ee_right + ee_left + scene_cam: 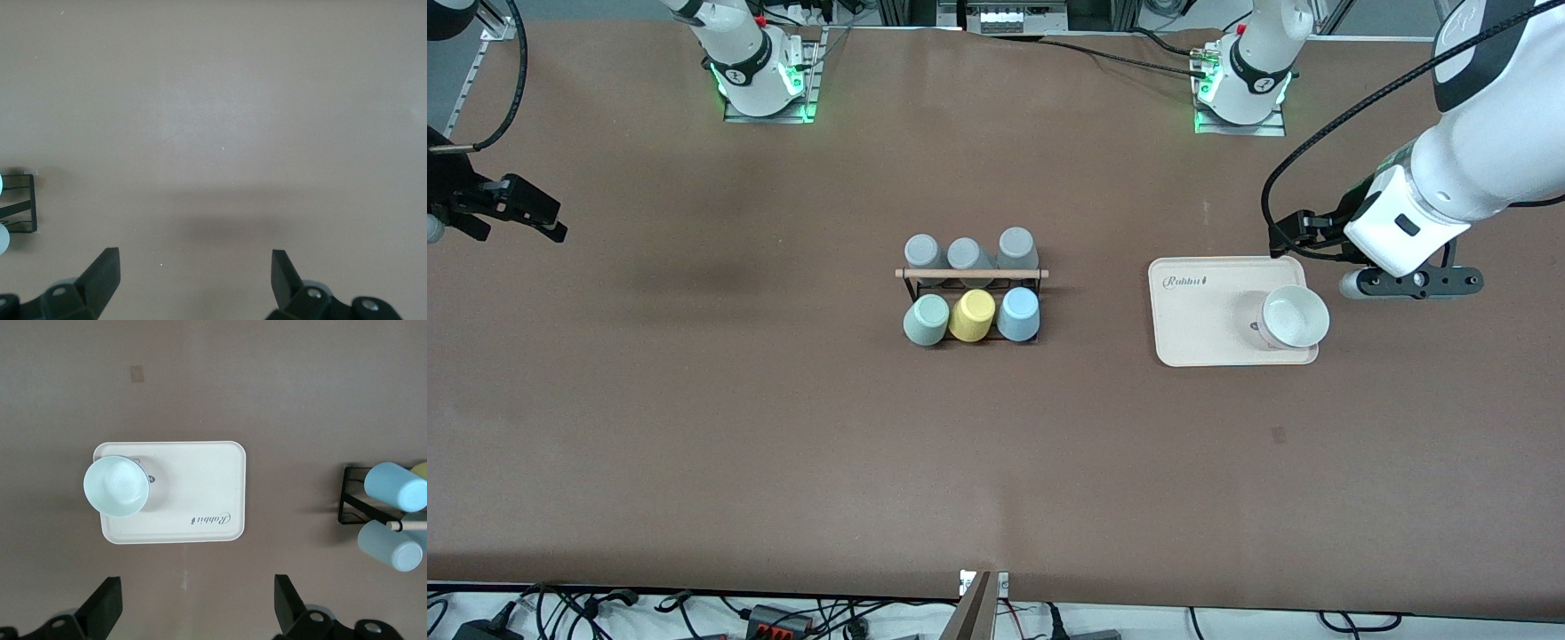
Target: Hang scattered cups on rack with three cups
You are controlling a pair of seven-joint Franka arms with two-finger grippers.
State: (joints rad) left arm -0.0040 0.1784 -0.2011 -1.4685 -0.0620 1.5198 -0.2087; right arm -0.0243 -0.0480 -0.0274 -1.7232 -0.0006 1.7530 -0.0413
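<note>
The black wire rack (971, 283) with a wooden rod (971, 273) stands mid-table. Three grey cups (967, 253) hang on its side farther from the front camera. On the nearer side hang the mint-green cup (926, 319), a yellow cup (972, 316) and the light blue cup (1018, 314). My left gripper (1405, 283) is open and empty over the table beside the tray; its own view shows open jaws (195, 587), the light blue cup (395, 487) and a grey cup (390, 547). My right gripper (550, 222) is open and empty (194, 257) over bare table at the right arm's end, with the rack's end (20, 210) in its view.
A cream tray (1192, 311) lies toward the left arm's end with a white bowl (1294, 316) on it; both show in the left wrist view, the tray (200, 480) and the bowl (115, 487). Cables run along the table's edges.
</note>
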